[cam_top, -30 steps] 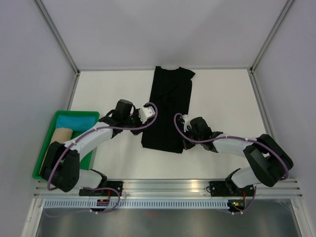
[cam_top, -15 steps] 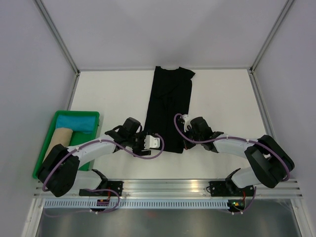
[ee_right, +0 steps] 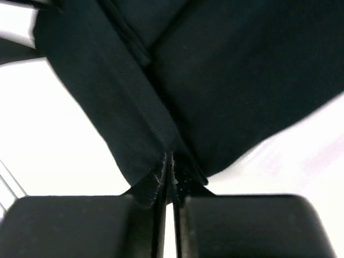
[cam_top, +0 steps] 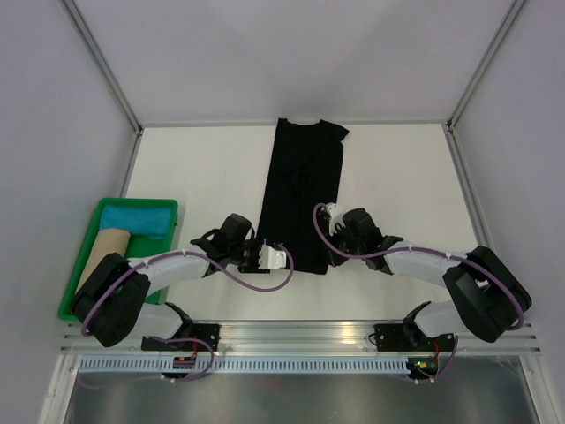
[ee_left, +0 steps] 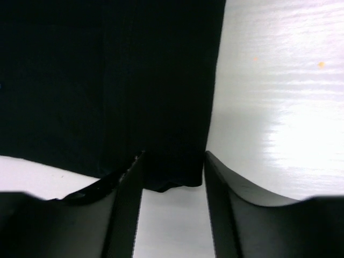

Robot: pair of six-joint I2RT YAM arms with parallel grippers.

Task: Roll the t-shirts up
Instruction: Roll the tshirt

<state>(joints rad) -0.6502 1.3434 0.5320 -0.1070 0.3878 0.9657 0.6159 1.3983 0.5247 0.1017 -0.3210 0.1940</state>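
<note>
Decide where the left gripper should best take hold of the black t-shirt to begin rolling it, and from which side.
Probably the near left hem corner, approached low from the left. The t-shirt lies flat as a long strip running away from the arms, so this thin free corner fits the open left gripper; the right gripper pinches the near right corner.
</note>
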